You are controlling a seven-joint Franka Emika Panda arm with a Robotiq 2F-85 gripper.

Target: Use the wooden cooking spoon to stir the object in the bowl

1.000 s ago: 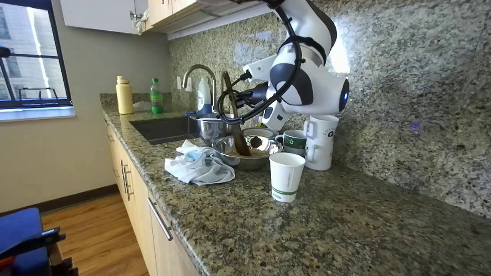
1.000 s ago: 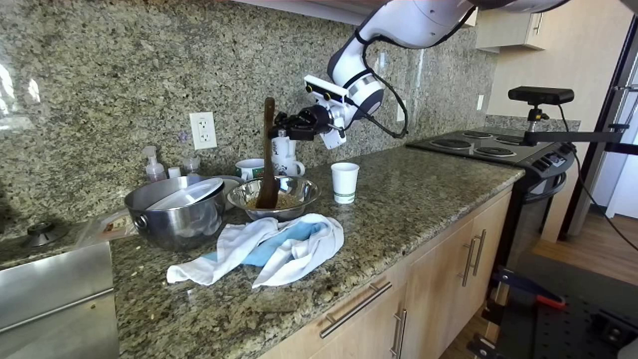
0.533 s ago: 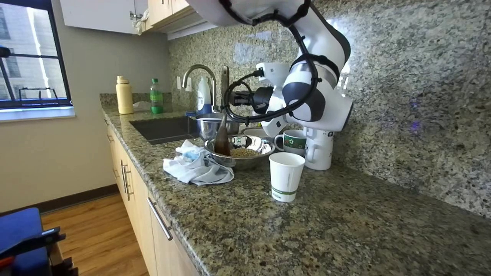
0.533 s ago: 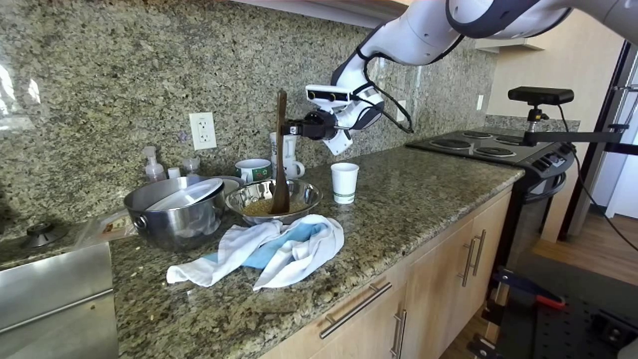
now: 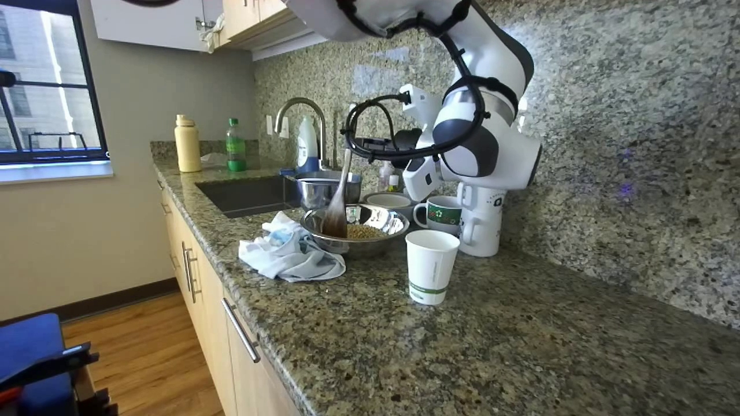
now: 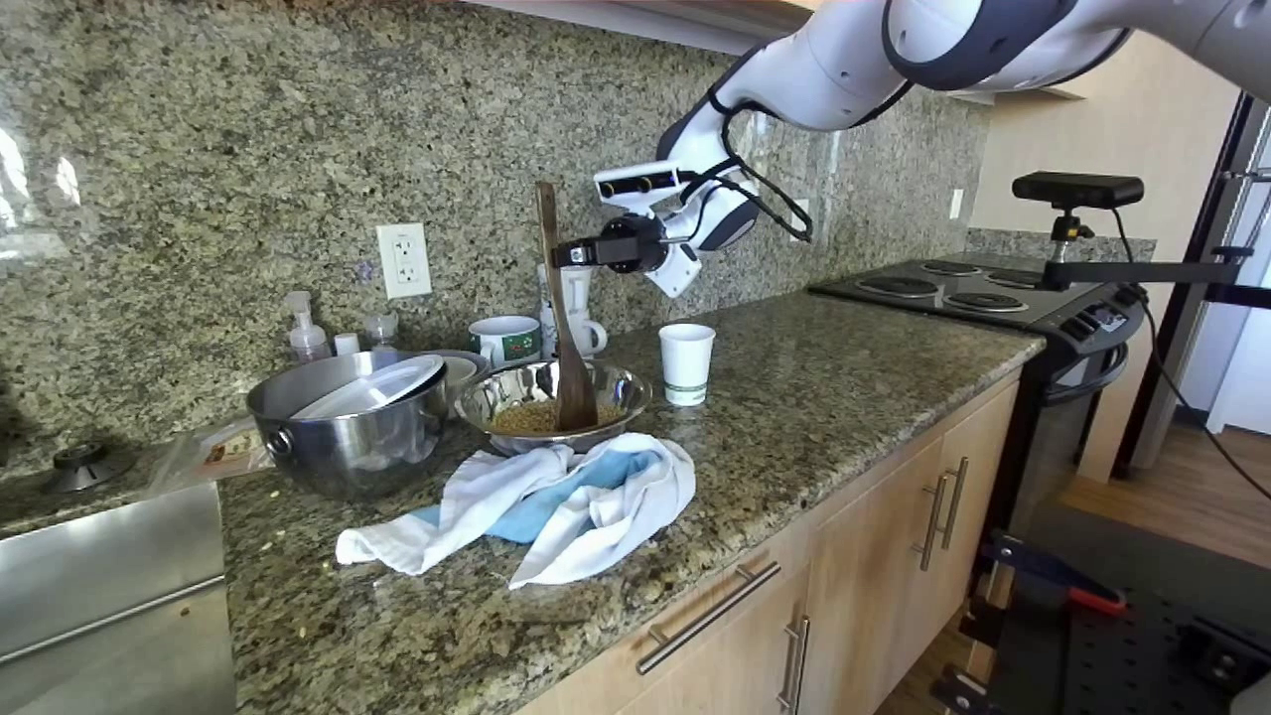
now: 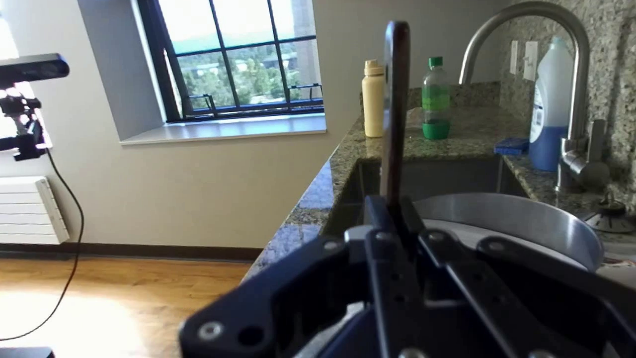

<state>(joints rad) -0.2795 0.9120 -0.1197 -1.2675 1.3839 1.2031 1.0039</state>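
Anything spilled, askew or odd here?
Mildly: a pale lid-like piece leans in the metal pot instead of lying flat; the towel lies crumpled beside the bowl. Pale specks dot the counter, possibly spilled; too small to tell.

Arm bent, jaws horizontal, clamped

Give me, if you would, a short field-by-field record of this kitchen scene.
Gripper: shut on the spoon, at its handle
Spoon: near upright, leaning slightly, its blade in the grains
Bowl: metallic, on the counter, holding the grains
Towel: crumpled beside the bowl; contact unclear
Cup: white, upright, apart from the bowl
Pot: on the side of the bowl toward the sink
Mugs: two white ones stacked, a green-patterned one beside them
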